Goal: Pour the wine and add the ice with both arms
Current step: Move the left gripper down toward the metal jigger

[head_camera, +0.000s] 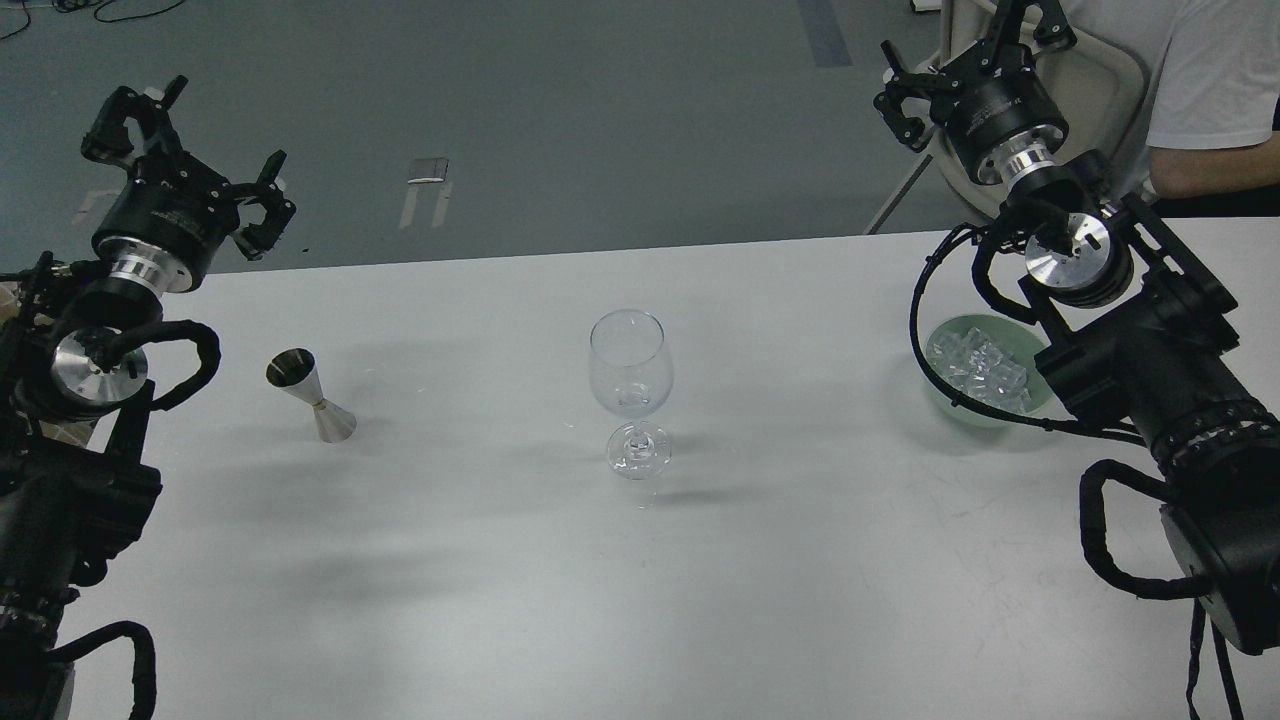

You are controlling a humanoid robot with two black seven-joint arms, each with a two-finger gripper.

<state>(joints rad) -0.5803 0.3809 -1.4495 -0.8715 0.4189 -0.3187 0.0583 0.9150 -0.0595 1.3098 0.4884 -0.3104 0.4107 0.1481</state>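
A clear wine glass (pixel 628 365) stands upright in the middle of the white table. Something faint glints low in its bowl; I cannot tell if it is wine. A silver jigger (pixel 310 395) stands to the left of the glass, and its contents do not show. Ice (pixel 978 365) in clear chunks fills a pale green bowl (pixel 945 400) at the right, partly behind my right arm. My left gripper (pixel 205 140) hangs open and empty above the table's far left edge. Past the far right edge, my right gripper (pixel 965 50) is raised, open and empty.
The white table (pixel 640 580) ends at a far edge with grey floor beyond. A person in a white shirt (pixel 1200 90) sits on a chair (pixel 1100 80) at the top right, close behind my right gripper. Black cables loop off both arms.
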